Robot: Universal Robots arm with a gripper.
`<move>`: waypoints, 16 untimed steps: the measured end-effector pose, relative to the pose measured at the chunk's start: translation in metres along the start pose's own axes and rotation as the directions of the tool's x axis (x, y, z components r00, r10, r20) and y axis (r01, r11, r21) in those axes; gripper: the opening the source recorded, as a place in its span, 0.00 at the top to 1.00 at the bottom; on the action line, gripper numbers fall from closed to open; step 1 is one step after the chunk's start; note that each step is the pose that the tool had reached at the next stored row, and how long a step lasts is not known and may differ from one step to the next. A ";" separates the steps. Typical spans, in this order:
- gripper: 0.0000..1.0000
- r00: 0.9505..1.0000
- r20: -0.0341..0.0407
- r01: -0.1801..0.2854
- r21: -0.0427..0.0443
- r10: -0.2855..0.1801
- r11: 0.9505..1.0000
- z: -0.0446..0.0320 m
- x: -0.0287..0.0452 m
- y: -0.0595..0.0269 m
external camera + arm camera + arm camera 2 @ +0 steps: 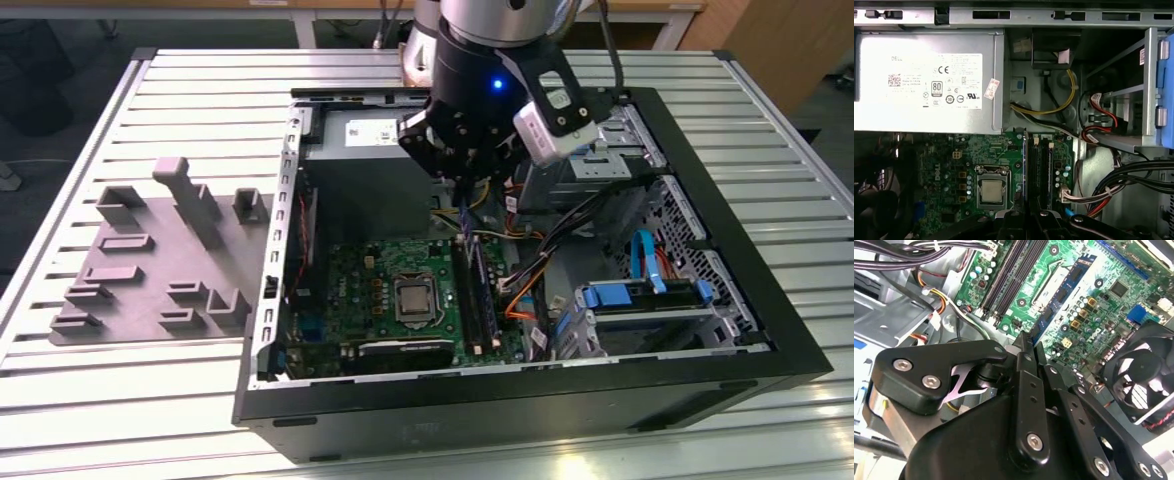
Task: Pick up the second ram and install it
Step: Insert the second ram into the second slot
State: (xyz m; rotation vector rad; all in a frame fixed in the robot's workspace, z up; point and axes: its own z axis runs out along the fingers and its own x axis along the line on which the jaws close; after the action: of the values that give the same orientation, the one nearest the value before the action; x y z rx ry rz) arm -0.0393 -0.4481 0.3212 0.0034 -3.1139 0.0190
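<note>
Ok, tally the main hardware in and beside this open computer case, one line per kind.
Open black computer case: 1
Grey plastic fixture board: 1
Silver power supply box: 1
Green motherboard: 1
Black cooling fan: 1
Black gripper: 1
Total: 6

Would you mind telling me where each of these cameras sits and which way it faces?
Exterior view: off the arm, above one side of the open computer case, looking down at the motherboard; the arm and gripper hang over the case.
Second wrist view: on the arm, looking along the gripper toward the motherboard; black gripper links show.
First wrist view: on the arm, looking at the power supply and motherboard; the gripper's top shows.
Shared: all three show the motherboard's memory slots.
</note>
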 end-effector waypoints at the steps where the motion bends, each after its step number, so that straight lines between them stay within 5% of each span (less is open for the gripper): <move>1: 0.86 1.000 0.000 0.000 0.000 0.000 1.000 0.0017 -0.0002 -0.0005; 16: 0.86 1.000 0.000 -0.006 -0.001 0.006 1.000 0.0280 -0.0066 -0.0076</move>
State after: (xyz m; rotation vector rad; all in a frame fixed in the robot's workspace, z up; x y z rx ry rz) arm -0.0335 -0.4560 0.2931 -0.0061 -3.1137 0.0182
